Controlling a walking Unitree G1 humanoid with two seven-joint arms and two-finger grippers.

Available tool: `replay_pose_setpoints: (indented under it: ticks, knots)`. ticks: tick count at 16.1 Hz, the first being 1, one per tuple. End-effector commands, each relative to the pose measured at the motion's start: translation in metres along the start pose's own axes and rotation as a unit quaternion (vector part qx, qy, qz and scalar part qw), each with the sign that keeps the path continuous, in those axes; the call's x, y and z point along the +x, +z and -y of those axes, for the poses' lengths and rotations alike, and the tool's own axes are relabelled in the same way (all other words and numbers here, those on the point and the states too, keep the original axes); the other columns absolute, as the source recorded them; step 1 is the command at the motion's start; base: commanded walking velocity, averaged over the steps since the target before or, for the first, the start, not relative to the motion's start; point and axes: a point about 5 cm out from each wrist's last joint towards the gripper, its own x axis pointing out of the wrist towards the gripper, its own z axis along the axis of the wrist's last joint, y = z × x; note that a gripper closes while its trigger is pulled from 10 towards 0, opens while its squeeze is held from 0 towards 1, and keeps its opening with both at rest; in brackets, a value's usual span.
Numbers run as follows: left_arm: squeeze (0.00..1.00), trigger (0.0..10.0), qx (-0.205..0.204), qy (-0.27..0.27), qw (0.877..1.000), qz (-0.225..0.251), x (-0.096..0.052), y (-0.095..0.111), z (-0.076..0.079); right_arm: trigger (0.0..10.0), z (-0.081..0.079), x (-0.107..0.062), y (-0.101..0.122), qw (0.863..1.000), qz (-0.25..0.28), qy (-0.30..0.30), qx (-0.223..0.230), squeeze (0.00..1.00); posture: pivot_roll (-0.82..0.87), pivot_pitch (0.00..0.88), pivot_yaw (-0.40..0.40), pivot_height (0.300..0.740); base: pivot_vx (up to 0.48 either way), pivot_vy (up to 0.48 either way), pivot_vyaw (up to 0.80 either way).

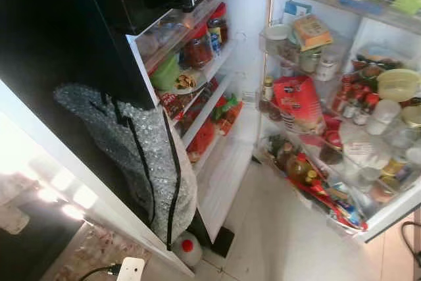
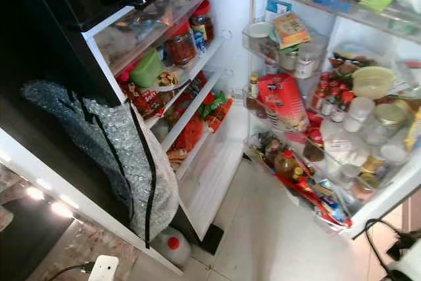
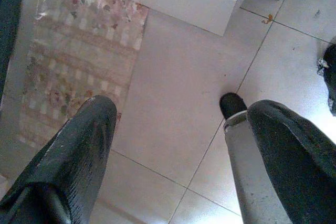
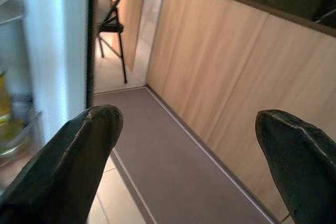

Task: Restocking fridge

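Down at the foot of the head views, a white plug adapter [image 1: 129,270] lies on a patterned mat, with a red-capped white jug [image 1: 186,249] just beside it on the tiled floor [image 1: 276,228]. Above that, a silvery bubble-wrap bag [image 1: 141,156] with black trim hangs against the dark side of the fridge [image 1: 223,162], which stands wide open. Its inner shelves on the left hold a green tub [image 1: 166,72], red-lidded jars [image 1: 198,47] and red packets lower down. The open door [image 1: 388,212] on the right is crammed: a red snack bag [image 1: 299,103] sits in a middle rack, an oil bottle [image 1: 299,166] with a red cap in the bottom rack, small bottles and tubs higher up, and a yellowish lidded bowl [image 1: 396,83] near the far edge.

From the left wrist, the left gripper [image 3: 178,129] hangs over pale floor tiles, its two black fingers [image 3: 79,150] spread well apart and gripping nothing; a floral mat [image 3: 79,61] and the white base of an appliance lie beyond.

From the right wrist, the right gripper [image 4: 189,135] also has its fingers [image 4: 73,156] wide apart and empty, pointing along a grey strip of floor beside pale wooden panelling [image 4: 226,72], with a black folding chair [image 4: 113,30] farther off and the fridge door's edge to one side.
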Motion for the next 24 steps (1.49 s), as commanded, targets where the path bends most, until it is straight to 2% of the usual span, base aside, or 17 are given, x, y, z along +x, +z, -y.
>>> replay_pose_setpoints:
  ticks: [1, 5, 7, 10, 16, 24]
  knots:
    - [0.0, 10.0, -0.001, 0.008, 1.0, -0.012, -0.001, -0.006, -0.005, 10.0, 0.001, -0.002, 0.003, 1.0, -0.002, -0.013, 0.006, 0.0, -0.26, 0.006, 0.142, 0.74, 0.0, 0.0, 0.0]
    - [0.0, 10.0, 0.002, 0.004, 1.0, -0.013, -0.001, -0.006, -0.005, 10.0, -0.008, 0.008, 0.029, 0.999, 0.007, -0.025, 0.027, 0.0, -0.26, 0.0, 0.136, 0.74, 0.0, 0.0, 0.0]
    - [0.0, 10.0, 0.002, 0.003, 1.0, -0.012, -0.001, -0.006, -0.004, 10.0, -0.017, 0.014, 0.042, 0.999, 0.011, -0.015, 0.042, 0.0, -0.26, 0.0, 0.136, 0.74, 0.0, 0.0, 0.0]
    - [0.0, 10.0, 0.006, 0.003, 1.0, -0.012, -0.001, -0.006, -0.004, 10.0, -0.021, 0.018, 0.056, 0.998, 0.026, -0.016, 0.046, 0.0, -0.26, 0.0, 0.134, 0.74, 0.0, 0.0, 0.0]
    - [0.0, 10.0, 0.003, 0.002, 1.0, -0.013, -0.001, -0.006, -0.004, 10.0, -0.031, 0.018, 0.07, 0.998, 0.031, 0.0, 0.048, 0.0, -0.24, 0.002, 0.128, 0.74, 0.0, 0.0, 0.0]
    - [0.0, 10.0, -0.005, 0.004, 1.0, -0.013, -0.001, -0.005, -0.005, 10.0, -0.04, 0.013, 0.075, 0.998, 0.026, 0.007, 0.052, 0.0, -0.23, 0.019, 0.127, 0.74, 0.0, 0.0, 0.0]
